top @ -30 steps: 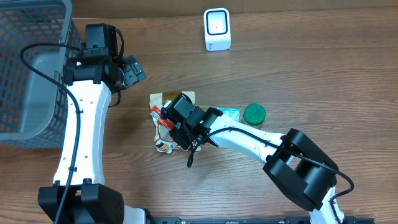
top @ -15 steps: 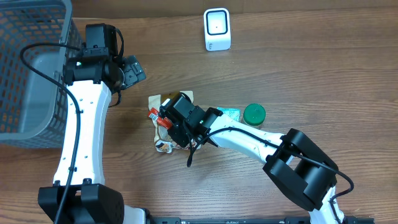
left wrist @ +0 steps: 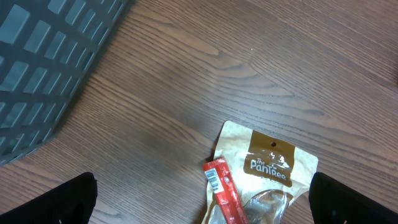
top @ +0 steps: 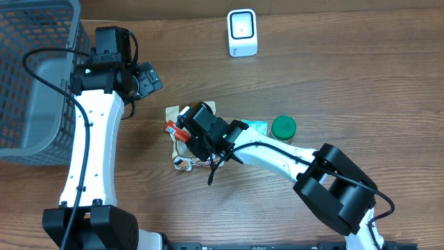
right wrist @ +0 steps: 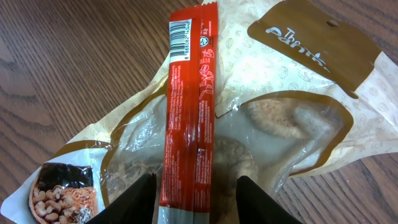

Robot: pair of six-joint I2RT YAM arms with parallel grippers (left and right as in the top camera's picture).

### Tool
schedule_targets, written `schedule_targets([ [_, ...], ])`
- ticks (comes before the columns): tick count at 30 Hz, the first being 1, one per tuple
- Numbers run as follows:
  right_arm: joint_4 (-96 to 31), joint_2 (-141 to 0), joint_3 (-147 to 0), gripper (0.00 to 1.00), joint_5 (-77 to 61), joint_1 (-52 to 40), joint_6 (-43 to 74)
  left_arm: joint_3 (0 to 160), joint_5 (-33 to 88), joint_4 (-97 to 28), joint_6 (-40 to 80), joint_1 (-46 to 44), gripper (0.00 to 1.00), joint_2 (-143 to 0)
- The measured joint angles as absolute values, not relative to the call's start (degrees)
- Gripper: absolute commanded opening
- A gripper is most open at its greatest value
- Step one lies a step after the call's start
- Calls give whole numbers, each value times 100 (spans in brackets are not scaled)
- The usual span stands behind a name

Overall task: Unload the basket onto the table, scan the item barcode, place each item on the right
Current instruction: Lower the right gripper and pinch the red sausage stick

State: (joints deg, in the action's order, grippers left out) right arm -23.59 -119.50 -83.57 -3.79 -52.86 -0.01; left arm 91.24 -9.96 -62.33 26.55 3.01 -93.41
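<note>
Red stick lies flat on top of a pouch, near the middle of the table, and I have the right gripper low over its near end. The two fingers stand apart on either side of it, with a sliver of pouch showing between each and the stick, so nothing is clamped. The stick's long axis runs straight out from the gripper, barcode end farthest and printed side up. From overhead that end points left, toward the basket side.

The surface is brown wood-grain table. No room shows beyond it. A teal packet and a green lid sit just right of the pouch. The white scanner stands well apart at the far edge. My left gripper hangs wide apart, holding nothing, between basket and pouch.
</note>
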Motion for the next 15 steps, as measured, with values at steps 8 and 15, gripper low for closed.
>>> schedule_targets([
  [8, -2386, -11950, -8267, 35, -362, -5286, -1, 9124, -996, -6233, 2657, 301, 100, -9341],
  [15, -2558, -11950, -8217, 28, -362, -5286, -3, 9124, -996, -6233, 2657, 301, 100, -9341],
])
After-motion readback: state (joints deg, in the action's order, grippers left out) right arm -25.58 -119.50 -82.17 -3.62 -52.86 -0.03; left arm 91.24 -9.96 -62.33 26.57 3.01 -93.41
